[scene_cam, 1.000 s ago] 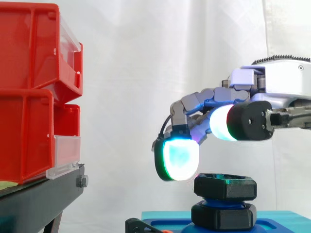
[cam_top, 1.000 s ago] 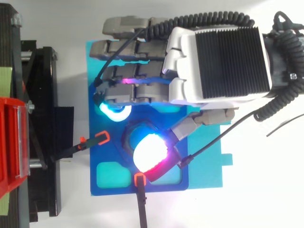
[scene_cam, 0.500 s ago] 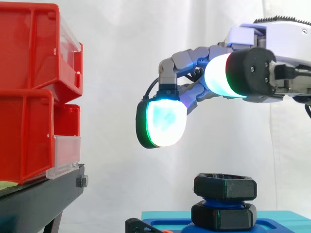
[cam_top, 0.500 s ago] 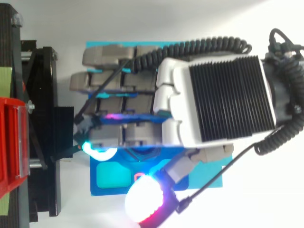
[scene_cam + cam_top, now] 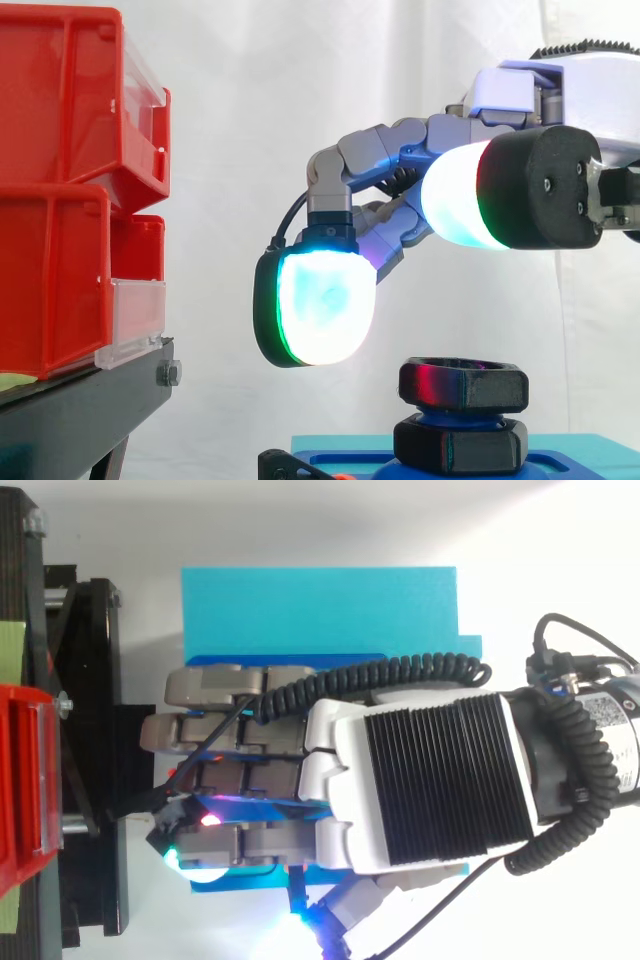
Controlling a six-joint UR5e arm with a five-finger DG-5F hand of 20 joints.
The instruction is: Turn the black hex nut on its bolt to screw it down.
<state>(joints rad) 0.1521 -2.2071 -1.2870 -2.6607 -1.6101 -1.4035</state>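
Hand has lifted clear of the black hex nut, fingers loosely bent, thumb apart, holding nothing; nut sits high on the blue threaded bolt, so likely a regrasp reset, not done.

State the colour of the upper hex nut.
The hex nut is black; the side view shows it best.
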